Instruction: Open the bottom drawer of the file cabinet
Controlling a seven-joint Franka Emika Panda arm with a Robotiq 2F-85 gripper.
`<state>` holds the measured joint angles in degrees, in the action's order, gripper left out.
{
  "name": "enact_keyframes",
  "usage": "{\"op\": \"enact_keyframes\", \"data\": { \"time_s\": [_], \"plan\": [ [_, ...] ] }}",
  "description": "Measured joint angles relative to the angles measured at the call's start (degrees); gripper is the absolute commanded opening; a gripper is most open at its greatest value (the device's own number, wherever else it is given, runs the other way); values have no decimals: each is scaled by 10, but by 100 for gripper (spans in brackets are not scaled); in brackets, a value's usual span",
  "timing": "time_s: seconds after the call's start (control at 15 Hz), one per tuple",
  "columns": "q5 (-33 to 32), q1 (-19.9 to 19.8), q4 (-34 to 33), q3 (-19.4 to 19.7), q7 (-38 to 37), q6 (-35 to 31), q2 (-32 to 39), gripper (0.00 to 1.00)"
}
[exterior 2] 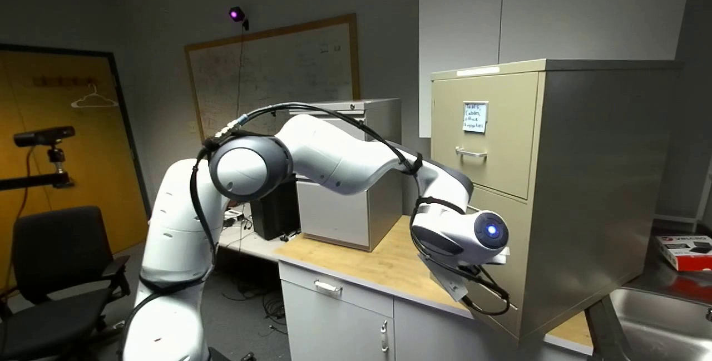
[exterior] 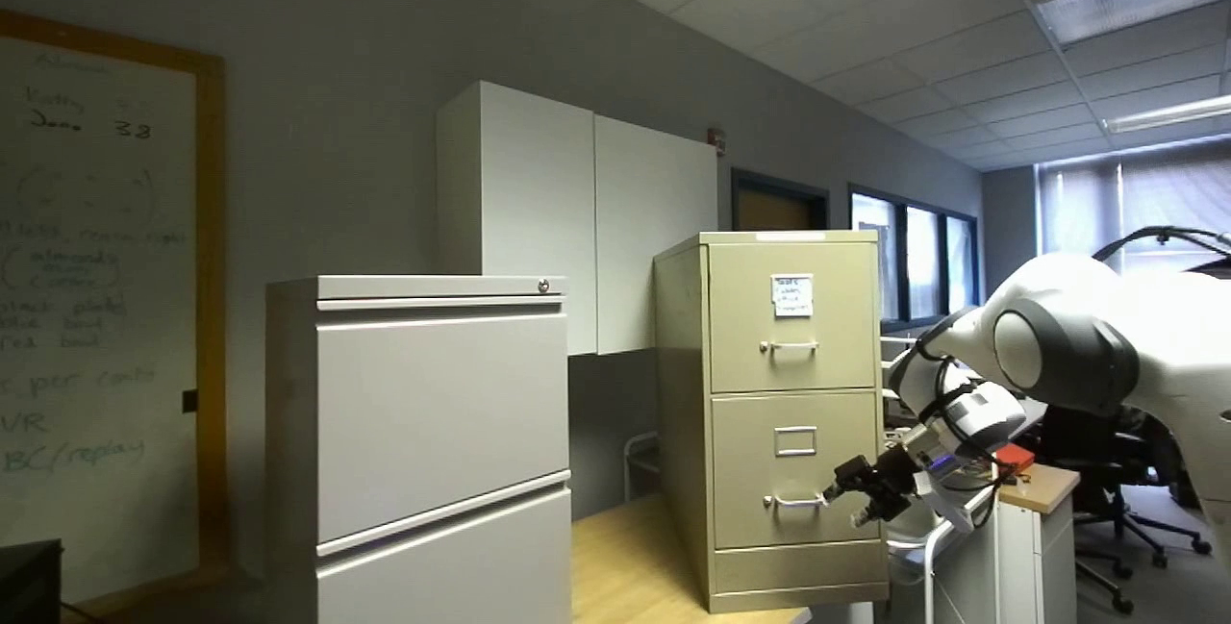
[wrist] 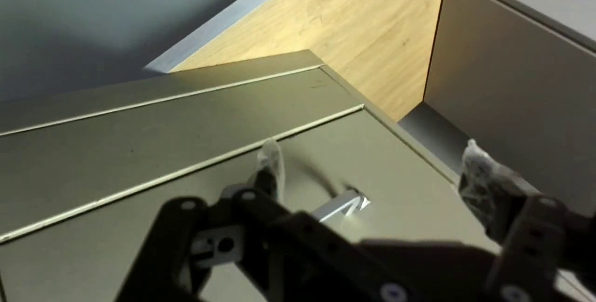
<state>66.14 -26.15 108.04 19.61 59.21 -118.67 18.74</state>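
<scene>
The pincer point(wrist: 372, 158) is released, its two fingers point(wrist: 484, 181) spread wide in the wrist view, nothing clasped between them. A handle point(wrist: 337, 204) shows in the gap, at four o'clock from the nearer fingertip and eight o'clock from the farther. In an exterior view the pincer sits at three o'clock from that handle, just beside its end; whether a fingertip touches the metal, I cannot tell. The handle belongs to the bottom drawer point(exterior: 796, 474), which lies flush and closed at six o'clock from the top drawer point(exterior: 795, 330) of the file cabinet point(exterior: 683, 412). That cabinet stands on the wooden surface point(exterior: 615, 557), a pale grey cabinet point(exterior: 442, 422) at nine o'clock from it in both exterior views. In an exterior view the robot's arm point(exterior 2: 334, 158) hides the pincer and much of the bottom drawer.
</scene>
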Motion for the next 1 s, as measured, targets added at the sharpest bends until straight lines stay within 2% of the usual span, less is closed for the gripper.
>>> {"op": "enact_keyframes", "data": {
  "time_s": [0.6, 1.0],
  "plan": [
    [99, -22, -90, -14, -17, 6, 103, 100],
    [145, -52, -132, -14, -58, 9, 136, 100]
  ]
}}
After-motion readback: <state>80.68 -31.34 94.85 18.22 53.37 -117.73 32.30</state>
